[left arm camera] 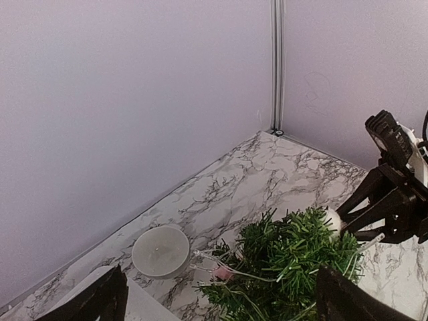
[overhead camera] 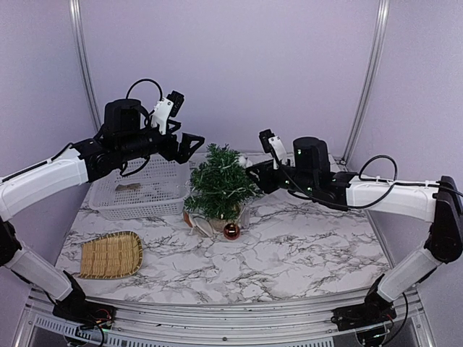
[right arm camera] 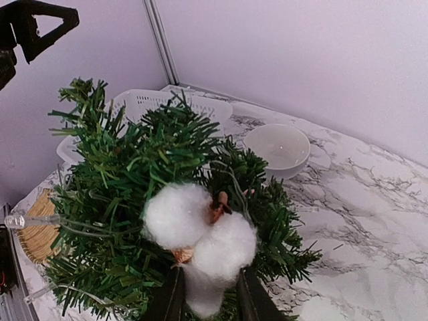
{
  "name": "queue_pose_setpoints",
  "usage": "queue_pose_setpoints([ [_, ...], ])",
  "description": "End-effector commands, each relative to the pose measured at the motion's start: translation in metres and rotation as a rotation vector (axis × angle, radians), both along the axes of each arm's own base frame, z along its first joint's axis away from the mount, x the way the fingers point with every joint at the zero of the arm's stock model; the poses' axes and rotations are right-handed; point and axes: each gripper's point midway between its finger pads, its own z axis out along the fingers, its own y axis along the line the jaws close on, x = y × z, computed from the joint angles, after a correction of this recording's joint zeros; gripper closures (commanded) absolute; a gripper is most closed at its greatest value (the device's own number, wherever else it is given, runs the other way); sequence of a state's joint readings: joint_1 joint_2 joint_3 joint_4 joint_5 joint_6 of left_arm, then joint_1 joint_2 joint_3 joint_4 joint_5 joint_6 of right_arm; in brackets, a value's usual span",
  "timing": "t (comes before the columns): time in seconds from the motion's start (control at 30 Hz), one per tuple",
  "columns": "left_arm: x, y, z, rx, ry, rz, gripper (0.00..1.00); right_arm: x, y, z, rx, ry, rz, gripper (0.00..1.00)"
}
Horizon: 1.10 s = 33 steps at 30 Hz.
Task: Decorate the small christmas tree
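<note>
Small christmas tree [overhead camera: 217,184] stands beside white basket [overhead camera: 130,210], copper bauble [overhead camera: 231,231] near.

Left gripper [overhead camera: 191,143], upper left of the frame, has jaws wide apart; right gripper [overhead camera: 248,170], near the centre, jaws only narrowly apart.

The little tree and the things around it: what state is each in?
small christmas tree, upright.
cotton sprig, nestled in the tree's branches.
right hand, fingers either side of the sprig, grip unclear.
left hand, open and empty, raised beside the tree.
bauble, lying on the table at the tree's foot.
woven tray, flat, empty.
white bowl, upright, empty.
</note>
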<state>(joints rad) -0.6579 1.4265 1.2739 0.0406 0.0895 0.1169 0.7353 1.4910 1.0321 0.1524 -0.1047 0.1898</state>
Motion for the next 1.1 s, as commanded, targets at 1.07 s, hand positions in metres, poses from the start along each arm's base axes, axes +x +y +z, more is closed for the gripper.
queue_pose_setpoints([
  [1.07,0.009,0.0,-0.012,0.01,-0.015,-0.004,0.01,0.03,0.014,0.01,0.026,0.031,0.018,1.0],
])
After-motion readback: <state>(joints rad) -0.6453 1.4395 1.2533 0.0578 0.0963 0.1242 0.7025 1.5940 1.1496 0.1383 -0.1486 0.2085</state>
